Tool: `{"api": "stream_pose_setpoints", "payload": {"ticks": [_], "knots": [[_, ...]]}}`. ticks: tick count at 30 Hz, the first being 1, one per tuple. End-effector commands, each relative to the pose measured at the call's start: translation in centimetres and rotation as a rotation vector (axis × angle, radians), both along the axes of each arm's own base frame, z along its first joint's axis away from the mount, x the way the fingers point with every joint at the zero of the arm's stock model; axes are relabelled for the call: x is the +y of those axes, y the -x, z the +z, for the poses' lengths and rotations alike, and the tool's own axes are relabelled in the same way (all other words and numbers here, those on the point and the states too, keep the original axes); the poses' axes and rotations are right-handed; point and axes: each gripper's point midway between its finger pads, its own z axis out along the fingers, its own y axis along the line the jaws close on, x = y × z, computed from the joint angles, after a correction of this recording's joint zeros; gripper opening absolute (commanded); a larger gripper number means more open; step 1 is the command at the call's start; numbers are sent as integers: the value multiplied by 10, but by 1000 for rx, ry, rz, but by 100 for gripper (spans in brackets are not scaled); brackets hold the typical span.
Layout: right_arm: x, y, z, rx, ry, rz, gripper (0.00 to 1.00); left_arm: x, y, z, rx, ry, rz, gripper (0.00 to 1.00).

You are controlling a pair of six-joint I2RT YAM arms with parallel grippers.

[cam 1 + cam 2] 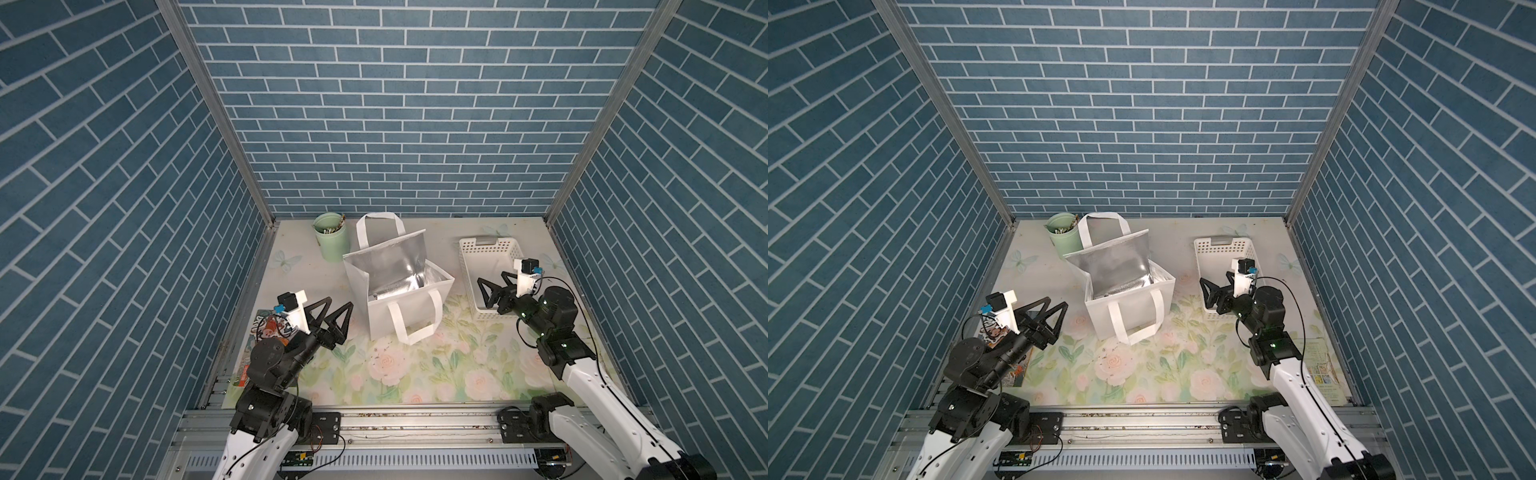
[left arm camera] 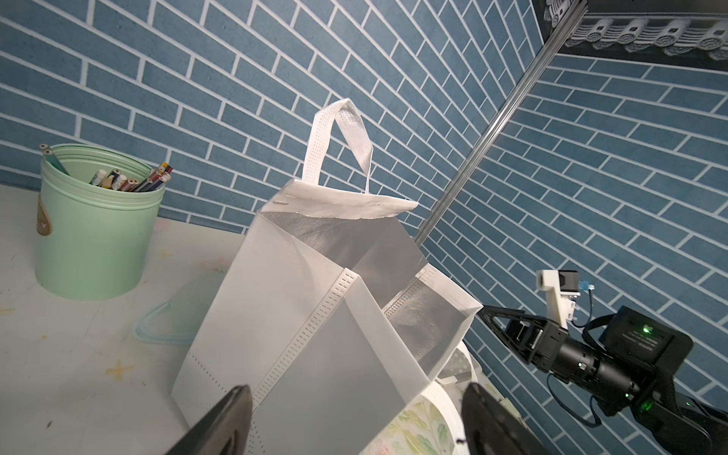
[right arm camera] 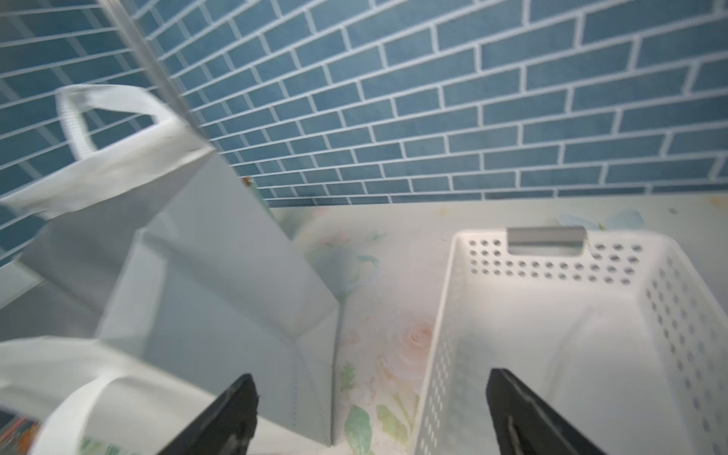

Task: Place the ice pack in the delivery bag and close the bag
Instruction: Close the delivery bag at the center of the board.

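In both top views you see the delivery bag (image 1: 380, 322) standing upright on the floral table (image 1: 395, 374) with its mouth open. Its back wall rises tallest with one handle upright; the other handle hangs down the front wall. The foil lining shows, but the walls hide most of the bag's floor, so you cannot tell where the ice pack is. The left gripper (image 1: 341, 302) hovers near the bag's front corner on the left arm's side; its jaws are spread with nothing between them, and a strip of bare cloth separates it from the bag. The right gripper (image 1: 491, 277) sits on the bag's other side, between the bag and the white basket (image 1: 469, 257); its jaws are parted and empty. A green cup (image 1: 331, 245) stands just beside the bag's back corner.

In the left wrist view the bag's (image 2: 315, 335) vertical corner edge faces you between the spread fingers (image 2: 232, 417); the cup (image 2: 94, 244) stands apart from the bag with clear table between them.

In the right wrist view, which is blurred, the right gripper's (image 3: 372, 375) wide-apart jaws frame the narrow lane of cloth between the bag's side wall (image 3: 220, 275) and the basket's perforated wall (image 3: 551, 283); nothing is held.
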Motion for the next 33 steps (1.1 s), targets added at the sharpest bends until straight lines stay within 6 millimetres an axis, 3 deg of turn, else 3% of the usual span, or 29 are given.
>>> {"api": "stream_pose_setpoints", "payload": {"ticks": [1, 3, 7, 10, 13, 20, 25, 31, 33], "knots": [[35, 40, 33, -201, -5, 263, 99, 2, 6, 14, -74, 24, -3, 89], [49, 51, 41, -258, 4, 334, 100, 2, 7, 12, -82, 22, -3, 90], [81, 59, 36, -282, 100, 459, 99, 5, 4, 6, -63, -3, 20, 90], [93, 49, 30, -274, 143, 481, 96, 2, 4, 4, -64, -5, 5, 90], [99, 38, 27, -279, 145, 485, 83, -3, 4, 0, -62, -9, -22, 90], [116, 25, 23, -277, 120, 546, 68, -12, 0, -8, -53, -20, -68, 86], [127, 24, 22, -260, 73, 614, 45, -15, 1, -10, -89, -13, -83, 84], [131, 18, 26, -235, 32, 610, 4, -24, 4, -12, -137, -8, -120, 83], [132, 15, 27, -217, 27, 606, 0, -30, 5, -17, -144, -20, -133, 83]]}}
